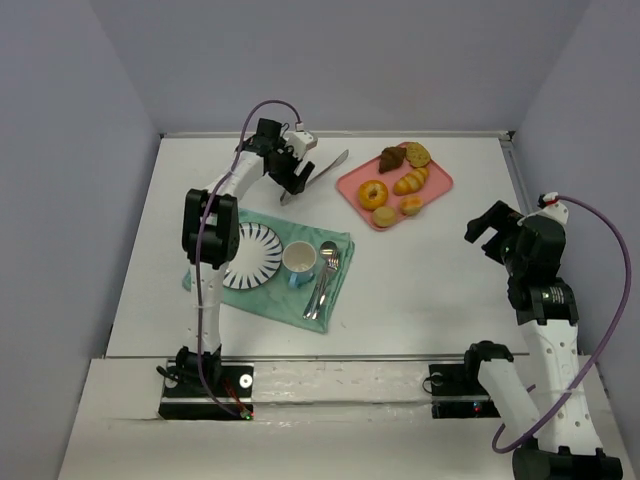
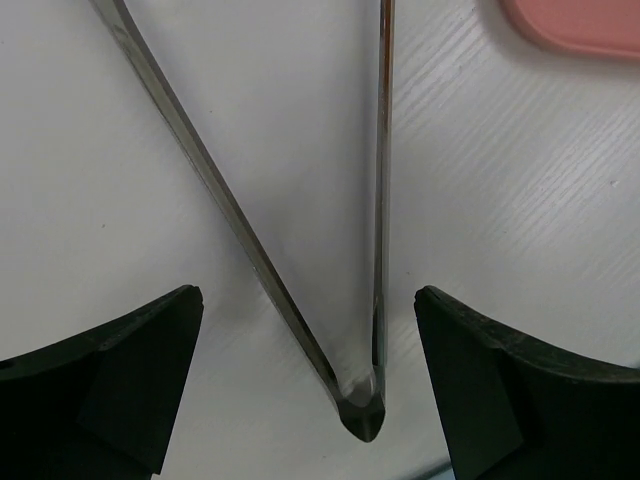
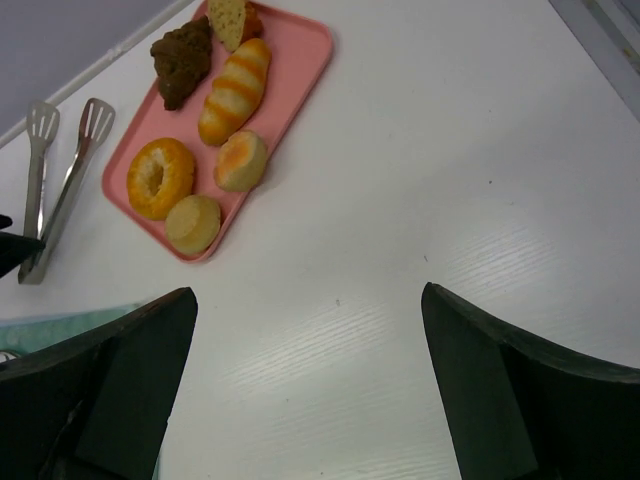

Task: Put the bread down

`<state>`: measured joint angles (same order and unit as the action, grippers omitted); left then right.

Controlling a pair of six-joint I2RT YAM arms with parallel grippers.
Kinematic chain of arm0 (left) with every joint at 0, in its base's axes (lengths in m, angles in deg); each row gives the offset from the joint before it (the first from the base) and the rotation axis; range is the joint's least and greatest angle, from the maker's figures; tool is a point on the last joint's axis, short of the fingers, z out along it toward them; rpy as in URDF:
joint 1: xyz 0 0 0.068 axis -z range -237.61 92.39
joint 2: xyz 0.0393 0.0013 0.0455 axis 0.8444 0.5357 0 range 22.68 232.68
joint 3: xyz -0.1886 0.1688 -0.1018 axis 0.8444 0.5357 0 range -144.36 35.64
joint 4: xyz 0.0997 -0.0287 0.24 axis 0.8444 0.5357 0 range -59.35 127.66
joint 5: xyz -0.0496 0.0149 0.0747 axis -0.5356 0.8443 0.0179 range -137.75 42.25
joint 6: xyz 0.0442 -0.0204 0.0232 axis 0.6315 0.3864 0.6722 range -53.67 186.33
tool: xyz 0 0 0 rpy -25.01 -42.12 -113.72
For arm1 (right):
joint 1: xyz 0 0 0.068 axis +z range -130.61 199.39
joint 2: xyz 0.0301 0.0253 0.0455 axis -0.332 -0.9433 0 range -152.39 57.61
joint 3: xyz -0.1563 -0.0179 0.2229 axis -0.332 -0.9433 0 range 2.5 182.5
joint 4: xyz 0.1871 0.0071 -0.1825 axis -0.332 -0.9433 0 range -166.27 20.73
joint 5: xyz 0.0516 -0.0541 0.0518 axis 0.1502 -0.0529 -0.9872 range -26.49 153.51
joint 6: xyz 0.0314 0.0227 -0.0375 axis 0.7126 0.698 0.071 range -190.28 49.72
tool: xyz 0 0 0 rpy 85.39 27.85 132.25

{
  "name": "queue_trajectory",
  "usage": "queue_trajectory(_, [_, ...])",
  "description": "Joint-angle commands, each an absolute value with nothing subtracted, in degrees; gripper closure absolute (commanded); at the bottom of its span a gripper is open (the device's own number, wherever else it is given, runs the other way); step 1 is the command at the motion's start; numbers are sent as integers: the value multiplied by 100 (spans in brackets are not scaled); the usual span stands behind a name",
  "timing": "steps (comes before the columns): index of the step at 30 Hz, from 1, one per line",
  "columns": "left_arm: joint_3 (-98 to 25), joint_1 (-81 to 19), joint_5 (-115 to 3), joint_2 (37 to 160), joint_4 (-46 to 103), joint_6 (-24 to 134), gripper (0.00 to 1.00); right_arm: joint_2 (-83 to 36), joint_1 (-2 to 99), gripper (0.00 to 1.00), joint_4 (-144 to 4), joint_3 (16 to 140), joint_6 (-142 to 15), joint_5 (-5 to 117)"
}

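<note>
Arms take different poses in the top view. The left one stretches up from its base at lower left to the upper middle of the frame, wrist bent down, so that the left gripper [image 1: 296, 178] hangs over the near end of the tongs [image 1: 318, 175] lying on the table [image 1: 430, 290]. In the left wrist view that gripper [image 2: 305, 295] is spread wide. The tongs' hinge [image 2: 365, 415] sits low between the fingers [image 2: 130, 370] with bare table on either side, so nothing is gripped. How far the fingers are above the table I cannot tell.

The right arm rises at the right edge, folded at the elbow, with the right gripper [image 1: 488, 232] in the air right of the tray [image 1: 440, 186] and well apart from it. Its wrist view shows the right gripper [image 3: 308, 292] wide open too, with only table between the fingers.

All the bread pieces lie on the pink tray [image 3: 300, 60] in the upper middle of the top view:
- a doughnut [image 3: 160, 178]
- a striped roll [image 3: 235, 90]
- a dark pastry [image 3: 183, 58]
- a small bun [image 3: 242, 160]
- a pale bun [image 3: 192, 223]
- a wedge [image 3: 228, 15] cut off by the top edge of the right wrist view

At left centre of the top view a green cloth [image 1: 340, 245] carries a striped plate [image 1: 250, 255] with nothing on it, a cup [image 1: 300, 262], and a spoon [image 1: 328, 262] and fork [image 1: 316, 295] side by side.
</note>
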<state>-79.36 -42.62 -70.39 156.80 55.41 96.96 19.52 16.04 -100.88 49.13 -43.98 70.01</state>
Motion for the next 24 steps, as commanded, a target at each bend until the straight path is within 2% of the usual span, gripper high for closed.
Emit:
queue_trajectory(1, [-8354,-4267,-7245,15767,5895,9832,1,1973,1588,0,-9783,4899,-4506,7133])
queue_trajectory(6, [-8503,-4267,-6982,16162,5729,9639,1,2016,1588,0,-9783,4899,-4479,7194])
queue_trajectory(11, [-9240,-4232,-6788,16733,6010,9525,1,2051,1588,0,-9765,4882,-4471,7229])
queue_trajectory(24, [-9417,-3924,-6270,16980,5940,9867,2,2016,1588,0,-9757,4882,-4471,7273])
